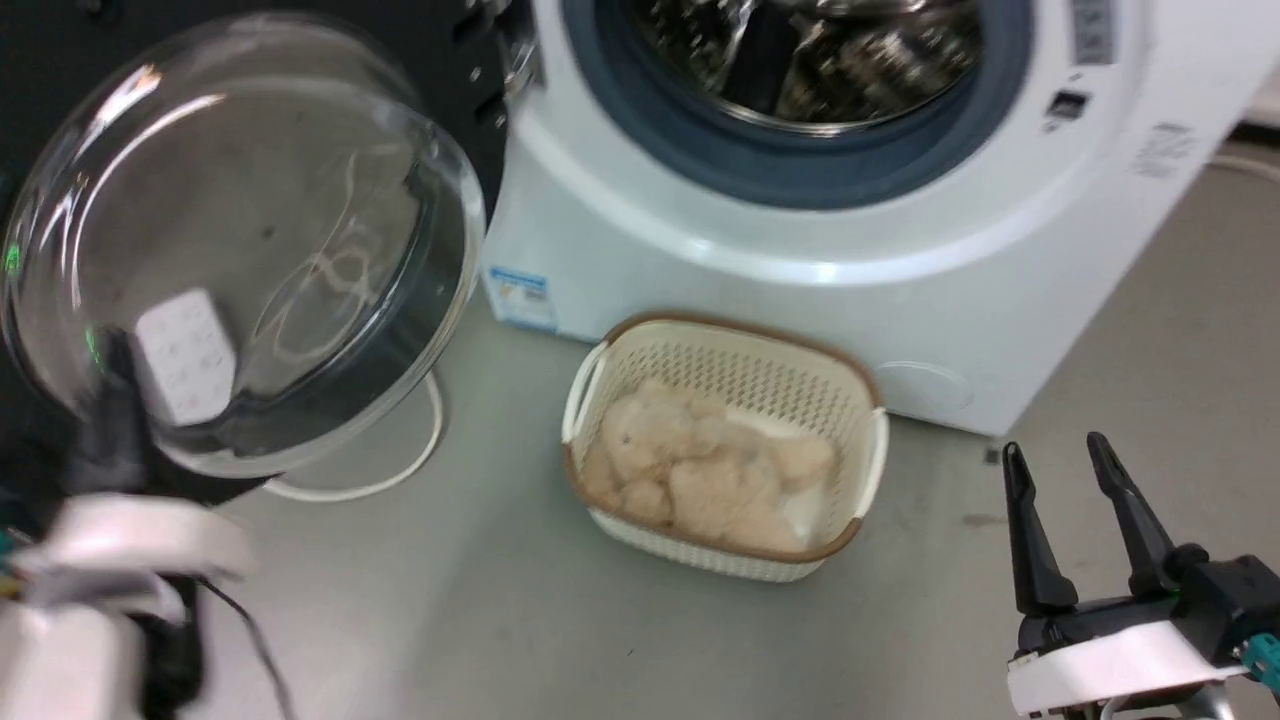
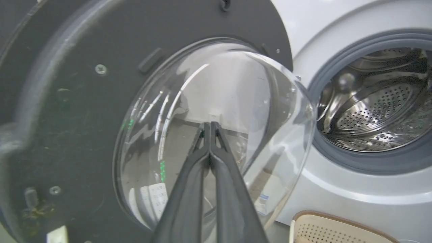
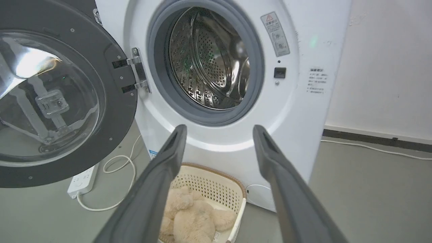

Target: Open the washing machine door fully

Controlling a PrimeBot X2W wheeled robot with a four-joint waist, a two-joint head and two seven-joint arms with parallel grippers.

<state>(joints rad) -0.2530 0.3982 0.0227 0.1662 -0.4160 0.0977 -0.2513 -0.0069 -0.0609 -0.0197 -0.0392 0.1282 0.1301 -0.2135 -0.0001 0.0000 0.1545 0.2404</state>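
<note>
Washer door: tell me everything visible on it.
The washing machine door is a large round dark frame with screws and a bulging clear glass bowl, reflections across it. It stands swung wide open, left of the drum, hanging on a metal hinge. The shut left tool points at the bowl; contact unclear.

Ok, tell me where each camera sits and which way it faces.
Head view: on the head, looking down at the washing machine, the open washing machine door and a basket; right gripper lower right.
Left wrist view: along the shut left gripper, facing the door's glass.
Right wrist view: along its open fingers, facing the drum.
Shared: all three show the door.
</note>
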